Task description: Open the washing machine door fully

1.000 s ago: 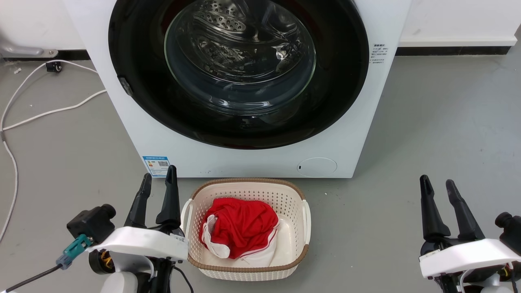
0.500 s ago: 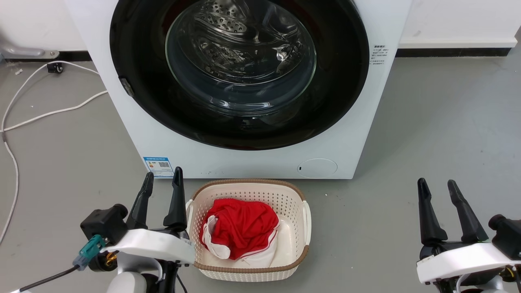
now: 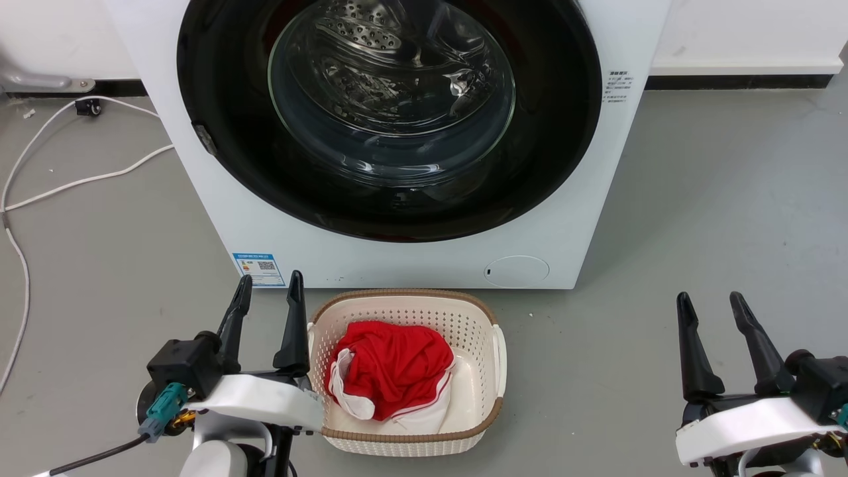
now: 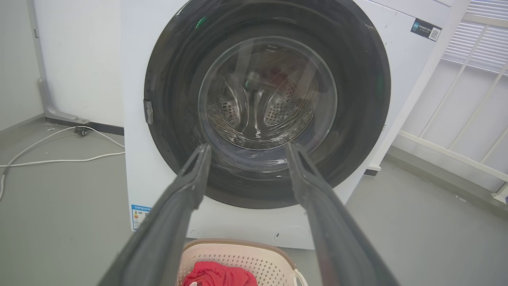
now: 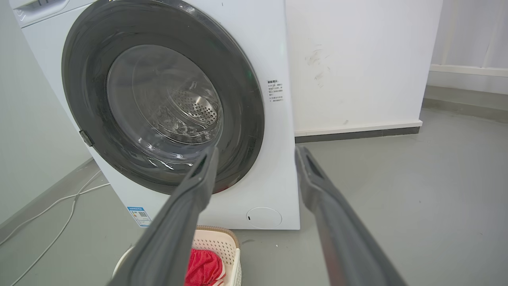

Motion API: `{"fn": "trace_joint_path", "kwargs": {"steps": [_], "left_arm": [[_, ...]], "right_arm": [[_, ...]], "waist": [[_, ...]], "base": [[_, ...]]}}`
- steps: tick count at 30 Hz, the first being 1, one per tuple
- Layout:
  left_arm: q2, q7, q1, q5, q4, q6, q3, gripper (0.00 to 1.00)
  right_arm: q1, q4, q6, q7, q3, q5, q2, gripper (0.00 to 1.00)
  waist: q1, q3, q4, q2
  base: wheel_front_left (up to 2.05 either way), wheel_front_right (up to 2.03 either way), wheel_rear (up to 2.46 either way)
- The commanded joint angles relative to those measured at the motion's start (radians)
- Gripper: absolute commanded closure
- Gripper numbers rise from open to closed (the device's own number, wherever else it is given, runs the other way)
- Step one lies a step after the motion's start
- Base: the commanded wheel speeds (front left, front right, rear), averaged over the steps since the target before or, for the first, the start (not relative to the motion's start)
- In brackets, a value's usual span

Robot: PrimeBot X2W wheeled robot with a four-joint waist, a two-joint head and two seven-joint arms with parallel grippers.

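Ahead of my left gripper (image 3: 271, 275), and ahead-left of my right gripper (image 3: 708, 295), the door (image 3: 391, 86) sits shut. Both gape wide, empty.

Washing machine (image 3: 397, 265) stickers (image 3: 258, 269) — print too small.

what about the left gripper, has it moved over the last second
Yes. The left gripper has shifted toward the robot's right, closer to the cream basket, which sits in the same place before the washing machine.

Floor (image 3: 695, 199): grey, smooth.
Standing on it: washing machine (image 3: 411, 265), cream basket (image 3: 407, 438) just in front.
Left side: white cable (image 3: 99, 177).
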Motion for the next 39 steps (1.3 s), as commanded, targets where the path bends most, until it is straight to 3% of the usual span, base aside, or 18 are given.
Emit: {"fn": "trace_joint_path", "kwargs": {"steps": [1, 31, 39], "left_arm": [[0.001, -0.009, -0.023, 0.026, -0.005, 0.003, -0.004, 0.00], [0.000, -0.065, -0.026, 0.243, 0.010, 0.024, -0.026, 0.00], [0.000, -0.064, -0.026, 0.239, 0.013, 0.024, -0.023, 0.00]], "right_arm": [[0.007, -0.012, 0.000, -0.007, 0.001, -0.025, 0.003, 0.00], [0.027, -0.037, 0.000, -0.024, 0.001, -0.213, 0.005, 0.00], [0.025, -0.025, 0.000, -0.027, -0.006, -0.196, 0.005, 0.00]], "waist": [[0.0000, 0.000, 0.000, 0.0000], [0.0000, 0.014, -0.003, 0.0000], [0.0000, 0.016, -0.004, 0.0000]], "base": [[0.00, 0.00, 0.00], [0.00, 0.00, 0.00], [0.00, 0.00, 0.00]]}}
